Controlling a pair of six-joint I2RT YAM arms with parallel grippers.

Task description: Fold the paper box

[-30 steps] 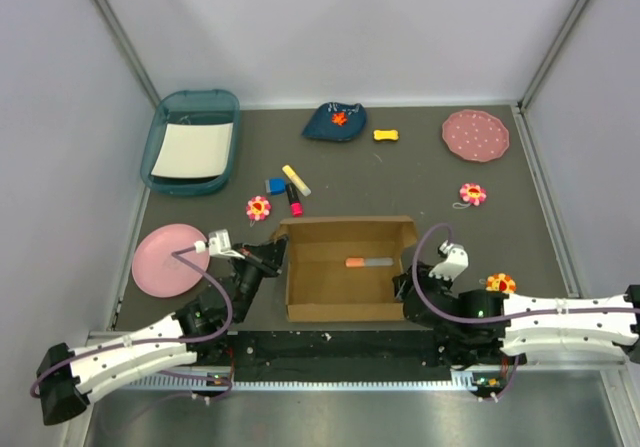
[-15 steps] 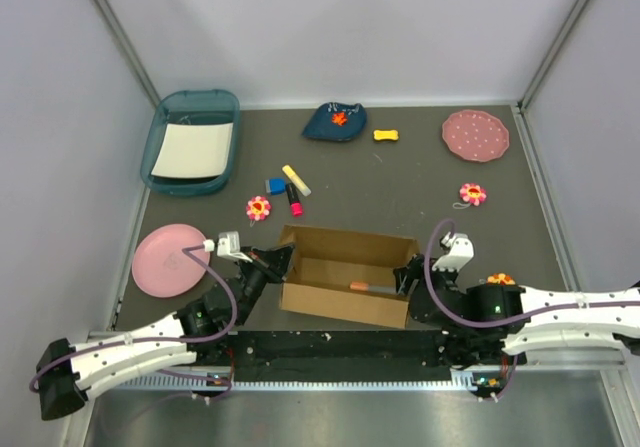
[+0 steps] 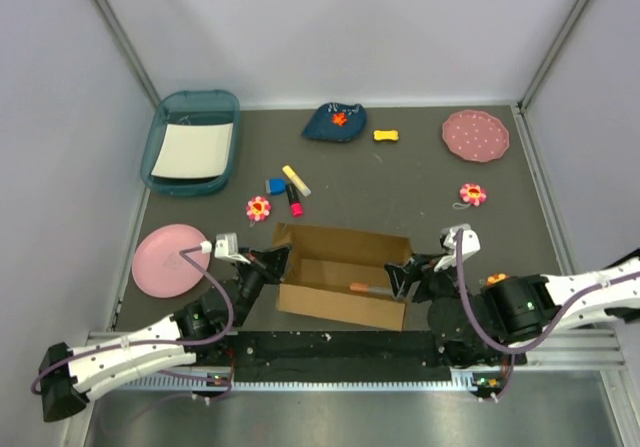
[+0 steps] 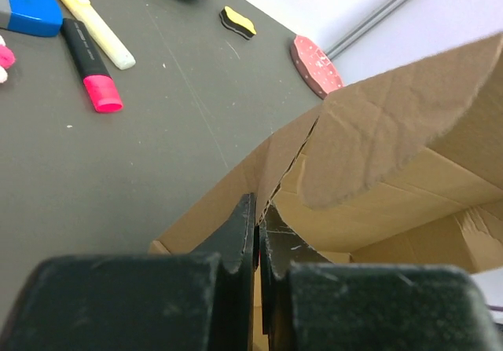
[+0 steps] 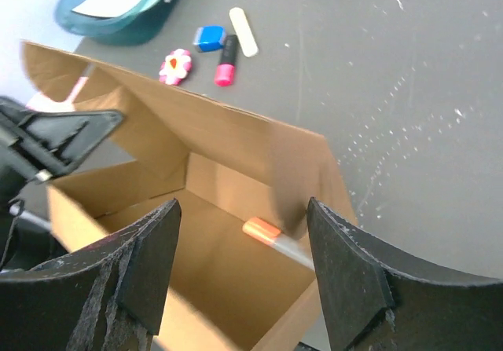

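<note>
The left gripper pinches the raw left wall edge of the paper box; the creased brown corrugated card sits skewed near the table's front edge, bare dark mat beyond. The right gripper stands spread wide at the box's right end.

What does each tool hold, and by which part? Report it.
Left tool pinches the plain brown corrugated cardboard box by its left end wall. Right tool is open, holding nothing.

The top camera looked steeply down from high behind the near edge over the whole bench. The left wrist camera sat close against the paper box, facing far-right. The right wrist camera looked down into it, facing far-left. All three shared the box.
</note>
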